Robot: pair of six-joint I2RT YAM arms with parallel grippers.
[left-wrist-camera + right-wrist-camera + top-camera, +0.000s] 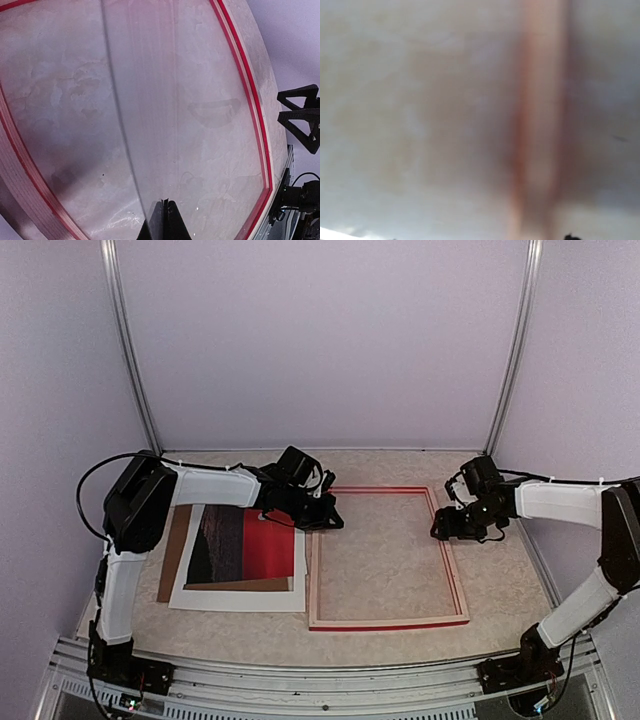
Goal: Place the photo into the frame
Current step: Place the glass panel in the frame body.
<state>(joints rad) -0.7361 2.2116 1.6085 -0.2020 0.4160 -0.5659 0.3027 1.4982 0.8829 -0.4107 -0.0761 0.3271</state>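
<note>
Leftmost, a plain brown backing board [172, 555] peeked out from under a white rectangular mat sheet [240, 598]. On that mat lay the thin rectangular photo [262, 550], flat and a little askew, its blackish-maroon half to the left and its bright red half to the right. The left forearm crossed its far edge, so its long axis could not be told for sure. Just right of the photo's far corner, the left claw [325, 518] sat pinched tight at the far left corner of the large rectangular frame [388, 622], red-faced with pale wood sides. Whether anything thin was caught between its fingers could not be told. The photo therefore lay close by on the left, nearer side of that claw, and the left arm looked the nearer one for fetching it. The frame lay flat just beside the mat, the tabletop pattern showing through its opening. At its right rail, toward the far end, the right claw [452, 527] hovered with fingers spread wide, holding nothing. Underneath ran a pale mottled tabletop [400, 470], enclosed by plain lilac-white wall panels [320, 340] and slim metal posts [130, 350].
</note>
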